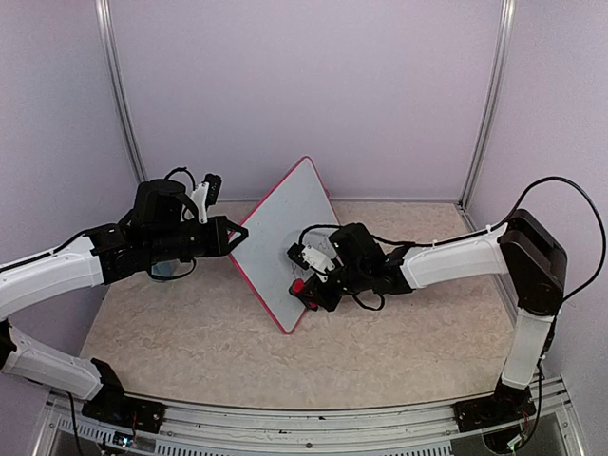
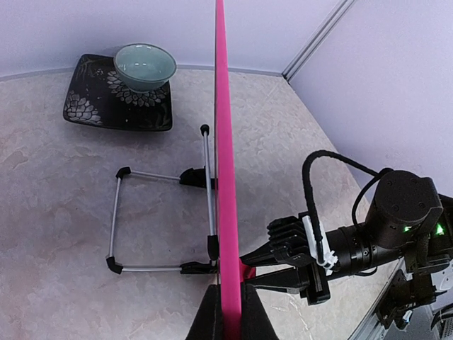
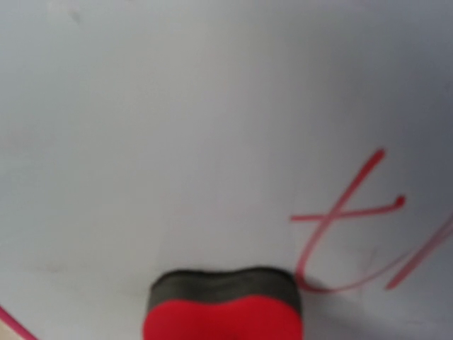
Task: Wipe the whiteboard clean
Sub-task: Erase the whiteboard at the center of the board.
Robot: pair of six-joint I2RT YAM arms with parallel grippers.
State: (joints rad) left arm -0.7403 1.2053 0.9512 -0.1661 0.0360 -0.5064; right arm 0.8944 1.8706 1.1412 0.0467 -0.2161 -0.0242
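Whiteboard (image 1: 285, 233): standing upright mid-table between both grippers, written face facing right arm.
Left gripper (image 2: 230, 315): clamping tight on pink frame (image 2: 223, 177) at near edge.
Right gripper (image 1: 304, 283): pinching red eraser (image 3: 223, 308), fingers nearly closed.
Eraser pad: pressing against whiteboard, just beside red marks (image 3: 354, 212).

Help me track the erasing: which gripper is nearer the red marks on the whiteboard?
Right. The right gripper holds the eraser against the whiteboard beside the red marks; the left gripper clamps the board's edge.
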